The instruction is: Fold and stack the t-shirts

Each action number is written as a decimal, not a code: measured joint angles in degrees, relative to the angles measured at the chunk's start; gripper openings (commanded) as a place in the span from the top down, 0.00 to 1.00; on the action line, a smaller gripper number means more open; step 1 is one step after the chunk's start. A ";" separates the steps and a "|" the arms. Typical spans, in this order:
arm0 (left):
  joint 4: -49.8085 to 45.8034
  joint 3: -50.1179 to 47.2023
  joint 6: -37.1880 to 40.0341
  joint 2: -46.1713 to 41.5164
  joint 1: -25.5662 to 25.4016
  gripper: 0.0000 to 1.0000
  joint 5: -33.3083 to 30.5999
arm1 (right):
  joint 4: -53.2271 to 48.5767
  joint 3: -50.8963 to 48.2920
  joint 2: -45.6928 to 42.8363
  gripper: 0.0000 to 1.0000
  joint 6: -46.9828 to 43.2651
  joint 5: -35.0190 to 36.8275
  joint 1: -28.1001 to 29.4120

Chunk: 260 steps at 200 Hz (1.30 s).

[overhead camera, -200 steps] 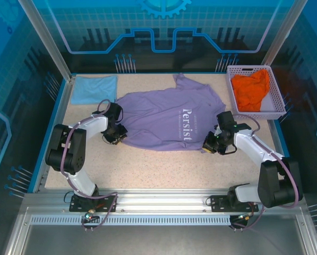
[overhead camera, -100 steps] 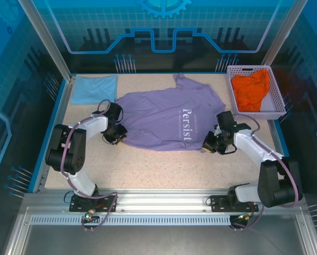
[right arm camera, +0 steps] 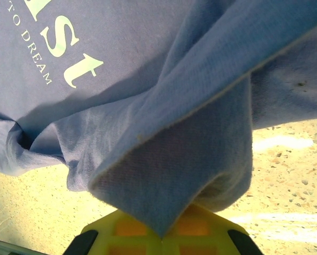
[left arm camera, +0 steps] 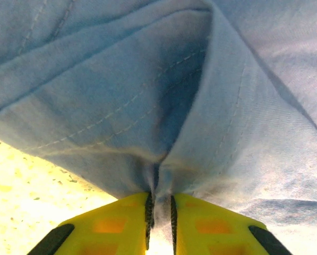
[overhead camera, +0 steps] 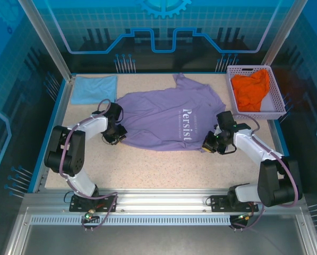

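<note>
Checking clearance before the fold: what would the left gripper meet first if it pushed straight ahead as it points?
Likely the lavender t-shirt: the left gripper pinches its edge, and its bunched cloth lies directly ahead.

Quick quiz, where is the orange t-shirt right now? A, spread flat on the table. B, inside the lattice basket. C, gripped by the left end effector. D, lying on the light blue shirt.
B: the orange t-shirt lies bunched up inside the walls of the lattice basket.
</note>
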 measured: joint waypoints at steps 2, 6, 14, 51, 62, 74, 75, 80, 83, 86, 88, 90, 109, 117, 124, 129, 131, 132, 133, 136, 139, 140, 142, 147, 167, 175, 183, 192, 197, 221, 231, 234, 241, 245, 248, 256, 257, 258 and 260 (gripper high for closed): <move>-0.02 0.00 0.02 0.00 -0.02 0.79 -0.04 | 0.00 0.00 0.02 1.00 0.00 0.02 0.00; -0.07 0.00 0.07 -0.09 -0.04 0.79 -0.09 | 0.00 0.00 0.09 1.00 0.00 0.00 0.00; -0.13 0.02 0.09 -0.15 -0.09 0.79 -0.11 | 0.02 0.00 0.22 1.00 0.00 0.02 0.00; -0.17 0.22 0.28 -0.15 -0.09 0.80 -0.17 | 0.35 0.00 0.70 1.00 0.00 0.00 0.00; -0.17 0.33 0.33 -0.15 -0.09 0.84 -0.24 | 0.39 0.00 0.72 1.00 0.00 0.02 0.00; -0.20 0.44 0.37 -0.15 -0.09 0.87 -0.22 | 0.42 0.00 0.72 1.00 0.00 0.00 0.00; -0.20 0.46 0.48 -0.15 -0.09 0.87 -0.24 | 0.42 0.00 0.74 1.00 0.00 0.00 0.00; -0.22 0.52 0.42 -0.15 -0.09 0.88 -0.24 | 0.42 0.00 0.74 1.00 0.00 0.00 0.00; -0.22 0.55 0.55 -0.15 -0.09 0.88 -0.24 | 0.42 0.00 0.76 1.00 0.00 0.00 0.00; -0.17 0.57 0.46 -0.15 -0.09 0.88 -0.24 | 0.42 0.00 0.76 1.00 0.00 0.02 0.00; -0.20 0.59 0.48 -0.15 -0.09 0.89 -0.24 | 0.42 0.00 0.76 1.00 0.00 0.02 0.00; -0.22 0.63 0.48 -0.15 -0.09 0.90 -0.24 | 0.42 0.00 0.76 1.00 0.00 0.00 0.00; -0.24 0.76 0.85 -0.13 -0.09 1.00 -0.26 | 0.42 0.00 0.76 1.00 0.00 0.02 0.00; -0.22 0.76 0.92 -0.13 -0.09 1.00 -0.26 | 0.42 0.00 0.76 1.00 0.00 0.02 0.00; -0.28 0.76 1.05 -0.15 -0.09 1.00 -0.26 | 0.42 0.00 0.76 1.00 0.00 0.02 0.00; -0.35 0.79 1.05 -0.15 -0.09 1.00 -0.28 | 0.42 0.00 0.76 1.00 0.00 0.02 0.00; -0.37 0.79 1.11 -0.15 -0.09 1.00 -0.28 | 0.42 0.00 0.76 1.00 0.00 0.02 0.00; -0.42 0.79 1.14 -0.15 -0.09 1.00 -0.28 | 0.42 0.00 0.76 1.00 0.00 0.02 0.00; -0.42 0.79 1.14 -0.13 -0.09 1.00 -0.28 | 0.42 0.00 0.76 1.00 0.00 0.02 0.00; -0.50 0.81 1.14 -0.13 -0.09 1.00 -0.31 | 0.39 0.00 0.76 1.00 0.00 0.02 0.00; -0.57 0.83 1.16 -0.15 -0.09 1.00 -0.33 | 0.39 0.00 0.76 1.00 0.00 0.02 0.00; -0.59 0.85 1.16 -0.15 -0.09 1.00 -0.35 | 0.39 0.00 0.76 1.00 0.00 0.02 0.00; -0.61 0.85 1.16 -0.15 -0.09 1.00 -0.42 | 0.39 0.00 0.76 1.00 0.00 0.02 0.00; -0.61 0.85 1.16 -0.20 -0.11 1.00 -0.52 | 0.39 0.00 0.74 1.00 0.00 0.04 0.00; -1.27 0.87 1.16 -1.40 -0.15 1.00 -0.70 | 0.28 -0.02 0.59 1.00 -0.02 0.07 0.00; -1.57 0.85 1.16 -2.67 -0.20 1.00 -0.70 | 0.13 -0.07 0.24 1.00 -0.02 0.09 0.00; -1.99 0.85 1.16 -4.39 -0.28 1.00 -0.70 | -0.02 -0.28 -0.42 1.00 -0.02 0.09 0.00; -2.58 0.79 1.14 -6.91 -0.46 1.00 -0.68 | -0.44 -0.74 -1.64 1.00 -0.02 0.11 0.00; -2.69 0.61 1.16 -8.55 -0.59 1.00 -0.68 | -0.70 -1.05 -2.43 1.00 -0.02 0.20 0.02; -4.09 -1.79 1.14 -17.53 -0.85 1.00 -0.61 | -2.91 -2.84 -7.37 1.00 0.00 0.44 0.09; -4.92 -3.58 1.09 -21.09 -0.87 1.00 -0.48 | -3.89 -3.72 -9.64 1.00 0.00 0.59 0.24; -5.16 -4.13 1.01 -22.05 -0.87 1.00 -0.39 | -4.24 -3.98 -10.32 1.00 0.00 0.74 0.33; -5.79 -5.68 0.87 -24.33 -0.87 1.00 0.00 | -5.09 -4.55 -11.65 1.00 0.00 0.74 0.52; -6.19 -6.73 0.76 -25.59 -0.87 1.00 0.22 | -5.62 -4.94 -12.46 1.00 -0.02 0.85 0.76; -6.40 -7.45 0.63 -26.49 -0.87 1.00 0.46 | -5.99 -5.22 -13.03 1.00 -0.02 0.98 0.90; -7.21 -9.62 0.26 -28.83 -0.90 1.00 1.09 | -7.08 -5.90 -14.29 1.00 -0.02 1.42 1.33; -7.34 -9.84 0.24 -29.03 -0.87 1.00 1.14 | -7.28 -6.01 -14.51 1.00 -0.02 1.51 1.44; -7.48 -10.01 0.22 -29.24 -0.90 1.00 1.16 | -7.39 -6.05 -14.62 1.00 -0.02 1.53 1.49; -7.74 -10.62 0.07 -29.99 -0.90 1.00 1.42 | -7.78 -6.25 -14.97 1.00 -0.02 1.70 1.64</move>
